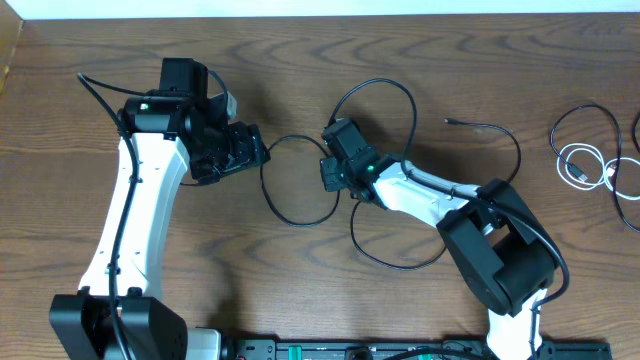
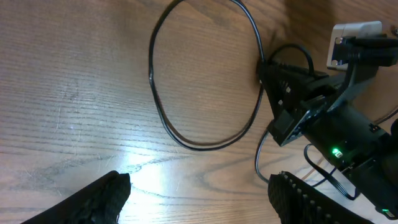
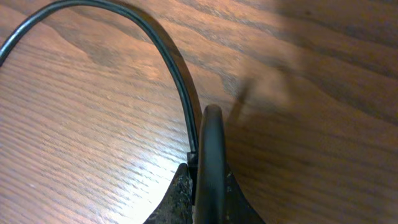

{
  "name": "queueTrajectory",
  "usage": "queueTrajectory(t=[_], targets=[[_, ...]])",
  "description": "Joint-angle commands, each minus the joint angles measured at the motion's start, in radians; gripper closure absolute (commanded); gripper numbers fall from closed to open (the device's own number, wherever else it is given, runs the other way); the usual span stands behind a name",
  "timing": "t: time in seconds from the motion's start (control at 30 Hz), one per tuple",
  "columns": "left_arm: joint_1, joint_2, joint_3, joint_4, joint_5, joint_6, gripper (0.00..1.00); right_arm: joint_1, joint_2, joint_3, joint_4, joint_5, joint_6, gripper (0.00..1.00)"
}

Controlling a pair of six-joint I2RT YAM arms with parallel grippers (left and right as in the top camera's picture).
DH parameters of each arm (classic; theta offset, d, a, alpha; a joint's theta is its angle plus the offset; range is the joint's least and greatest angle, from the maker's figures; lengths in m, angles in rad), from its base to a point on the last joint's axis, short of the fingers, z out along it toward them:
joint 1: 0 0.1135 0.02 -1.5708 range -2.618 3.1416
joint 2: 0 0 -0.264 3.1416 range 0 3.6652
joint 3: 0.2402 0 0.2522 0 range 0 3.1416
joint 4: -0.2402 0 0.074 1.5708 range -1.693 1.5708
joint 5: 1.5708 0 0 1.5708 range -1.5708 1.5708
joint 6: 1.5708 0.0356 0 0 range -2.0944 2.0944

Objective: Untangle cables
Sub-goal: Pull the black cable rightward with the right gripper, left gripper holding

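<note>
Two grippers sit over one wooden table (image 1: 60, 200). The right gripper (image 3: 208, 183) is closed tight on one black cable (image 3: 177, 68), pinching it at its end. That cable curls in loops on the table, and one loop lies between the two grippers. The left gripper (image 2: 199, 199) is wide open, holding nothing, just beside that loop. Far off at the right edge lie one white cable (image 1: 578, 165) and some black cord (image 1: 590, 112), well apart from both grippers. I cannot tell if that black cord is one piece or two.
</note>
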Motion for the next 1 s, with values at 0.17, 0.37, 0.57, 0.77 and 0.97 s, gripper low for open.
queueTrajectory(t=[0.17,0.37,0.57,0.77,0.97], targets=[[0.002,-0.001,-0.002,-0.003,-0.010,-0.002,0.23,-0.095,-0.167,-0.010,-0.099,0.019,-0.046,0.99],[0.003,-0.001,-0.002,-0.003,-0.010,-0.002,0.23,-0.225,-0.311,-0.010,-0.227,0.063,-0.136,0.99],[0.003,-0.001,-0.002,-0.003,-0.010,-0.002,0.23,-0.454,-0.458,-0.010,-0.324,0.181,-0.239,0.99],[0.003,-0.001,-0.002,-0.003,-0.010,-0.002,0.23,-0.750,-0.547,-0.010,-0.326,0.185,-0.255,0.99],[0.002,-0.001,-0.002,-0.002,-0.010,-0.002,0.23,-0.979,-0.548,-0.010,-0.325,0.184,-0.254,0.99]])
